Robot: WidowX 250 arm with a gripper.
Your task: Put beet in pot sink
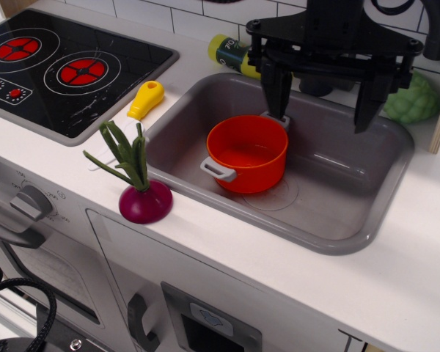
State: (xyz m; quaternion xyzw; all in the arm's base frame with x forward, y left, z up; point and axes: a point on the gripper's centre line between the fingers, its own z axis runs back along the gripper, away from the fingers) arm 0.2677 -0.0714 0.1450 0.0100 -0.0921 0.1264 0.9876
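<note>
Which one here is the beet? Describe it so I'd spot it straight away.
Find the grey sink; on the white counter by its front left corner stands the beet. It alone is a magenta bulb with green stalks, unlike the yellow piece farther back.

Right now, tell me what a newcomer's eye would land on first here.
The bright orange pot stands out, sitting in the grey sink. Above it hangs the black gripper, jaws spread wide and empty. On the white counter left of the sink stands the magenta beet, its green stalks pointing up.
</note>
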